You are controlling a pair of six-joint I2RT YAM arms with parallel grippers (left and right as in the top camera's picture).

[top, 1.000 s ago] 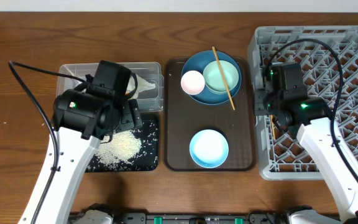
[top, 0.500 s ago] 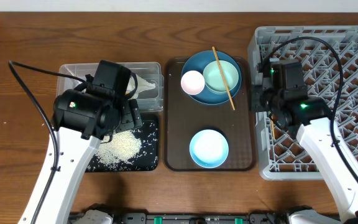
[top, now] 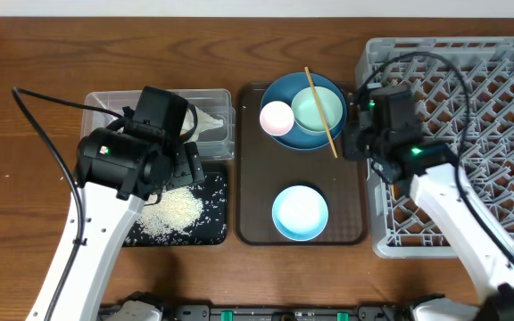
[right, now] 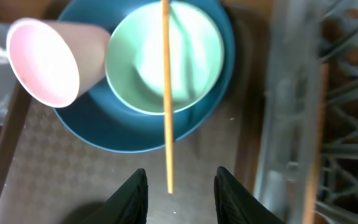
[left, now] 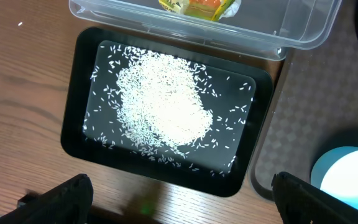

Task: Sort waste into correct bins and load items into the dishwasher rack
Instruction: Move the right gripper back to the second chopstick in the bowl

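A wooden chopstick [right: 165, 93] lies across the mint green bowl [right: 191, 62], which sits in the dark blue bowl [right: 104, 134]; the pink cup [right: 45, 62] lies on its side there too. My right gripper [right: 180, 180] is open and empty, its fingertips either side of the chopstick's near end. In the overhead view it [top: 357, 143] hovers by the brown tray's right edge. A second chopstick [right: 319, 137] lies in the grey rack [top: 489, 107]. My left gripper [left: 182, 205] is open and empty above the black tray [left: 73, 130] of rice [left: 163, 102]. The wrapper [left: 201, 6] and tissue [top: 205, 119] lie in the clear tub [top: 105, 102].
The light blue bowl [top: 300, 212] sits at the front of the brown serving tray [top: 252, 178]. The rack's left wall stands right beside the tray. The left arm covers part of the tub and black tray in the overhead view.
My right gripper has moved left from the rack's edge to above the brown tray, by the chopstick. The left arm has not moved.
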